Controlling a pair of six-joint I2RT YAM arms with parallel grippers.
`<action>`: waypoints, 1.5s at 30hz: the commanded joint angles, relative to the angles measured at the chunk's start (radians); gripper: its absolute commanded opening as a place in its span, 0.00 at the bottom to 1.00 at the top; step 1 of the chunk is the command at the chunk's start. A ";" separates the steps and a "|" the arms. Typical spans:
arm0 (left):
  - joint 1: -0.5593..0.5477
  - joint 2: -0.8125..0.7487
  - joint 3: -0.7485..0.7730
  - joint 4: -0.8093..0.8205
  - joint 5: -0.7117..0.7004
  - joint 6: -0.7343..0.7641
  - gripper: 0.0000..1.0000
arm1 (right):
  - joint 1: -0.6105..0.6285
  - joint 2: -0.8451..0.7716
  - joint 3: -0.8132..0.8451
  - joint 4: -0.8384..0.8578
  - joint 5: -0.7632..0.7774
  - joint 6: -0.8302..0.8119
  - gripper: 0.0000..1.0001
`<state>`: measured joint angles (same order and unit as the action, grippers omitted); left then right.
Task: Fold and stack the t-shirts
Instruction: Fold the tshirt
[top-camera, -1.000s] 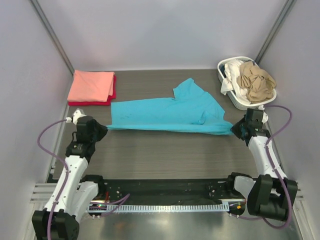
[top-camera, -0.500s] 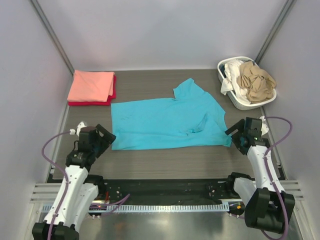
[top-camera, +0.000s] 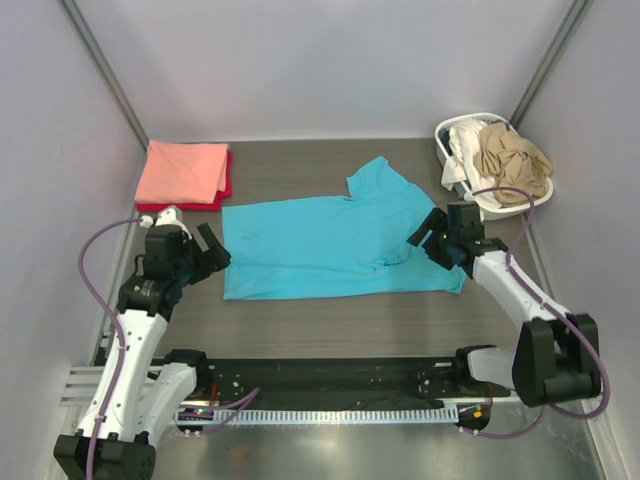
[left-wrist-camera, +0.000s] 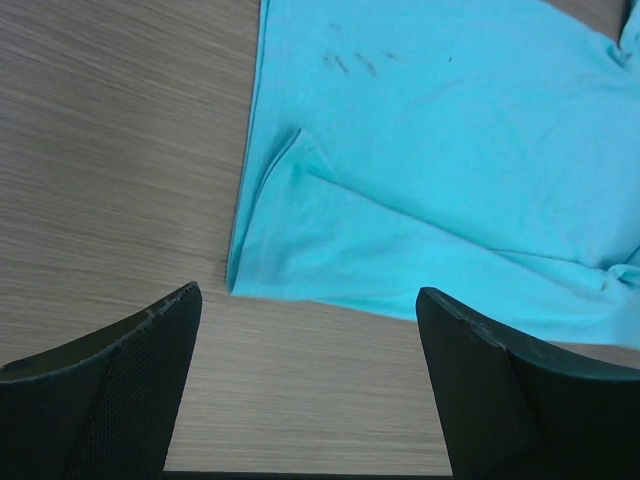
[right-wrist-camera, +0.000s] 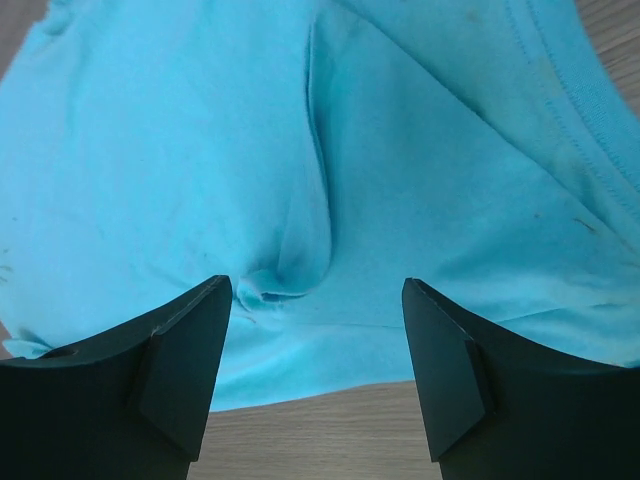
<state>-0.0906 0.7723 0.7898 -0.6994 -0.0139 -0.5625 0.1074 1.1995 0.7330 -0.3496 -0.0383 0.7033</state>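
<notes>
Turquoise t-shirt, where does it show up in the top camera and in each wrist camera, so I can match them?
Top external: the turquoise t-shirt lies spread flat in the middle of the picture.
Left wrist: the shirt fills the upper right, one corner left of centre.
Right wrist: the shirt fills almost the whole frame, creased.
Shared landmark: the wood-grain table, bare along the shirt's near edge.

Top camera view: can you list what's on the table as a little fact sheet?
Spread out: bright turquoise cloth t-shirt, mid-table
Folded stack: salmon-pink t-shirt on red t-shirt, far left
Basket: white plastic laundry basket, far right, holding tan and white clothes
Left gripper: open, beside turquoise shirt's left edge
Right gripper: open, over its right end
</notes>
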 joint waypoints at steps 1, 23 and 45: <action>-0.001 -0.021 -0.001 0.002 0.029 0.075 0.89 | 0.041 0.087 0.071 0.084 -0.003 0.027 0.75; 0.008 -0.060 -0.017 0.023 0.040 0.088 0.90 | 0.129 0.380 0.180 0.156 0.005 0.056 0.01; 0.011 -0.073 -0.021 0.024 0.038 0.087 0.91 | 0.144 0.362 0.387 -0.075 0.127 -0.062 0.69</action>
<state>-0.0860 0.7067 0.7719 -0.7071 0.0120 -0.4892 0.2470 1.6722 1.1671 -0.3508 0.0277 0.6788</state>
